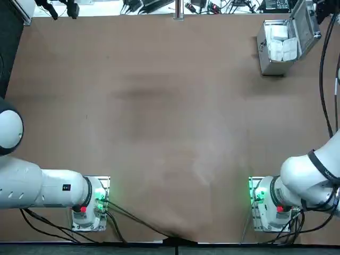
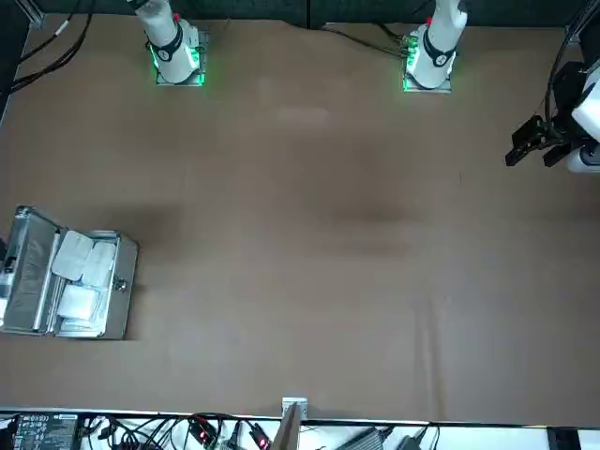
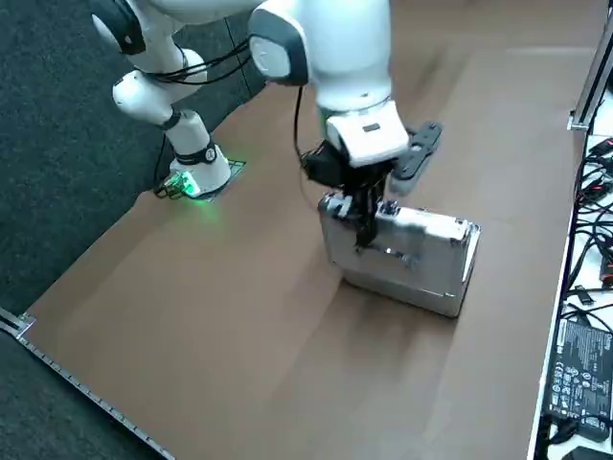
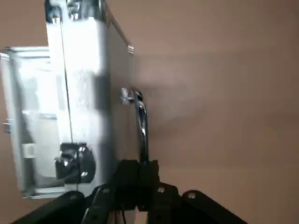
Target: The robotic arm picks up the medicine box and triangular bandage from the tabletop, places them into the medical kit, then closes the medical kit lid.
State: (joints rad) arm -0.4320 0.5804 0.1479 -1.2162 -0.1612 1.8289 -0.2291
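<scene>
Silver aluminium case [image 1: 273, 68]: far right corner of the brown surface [image 1: 159, 117], lid [image 1: 306, 26] raised
White flat box [image 1: 279, 33], white lumpy packet [image 1: 289, 49]: inside
Right tool [image 4: 138, 169]: closed on curved metal handle [image 4: 142, 126]

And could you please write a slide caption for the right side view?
Right gripper at the outer face of the silver medical kit, on the brown tabletop.

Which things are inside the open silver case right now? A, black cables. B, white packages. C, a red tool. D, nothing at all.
B: white packages lie in the silver case, its lid standing open.
</scene>
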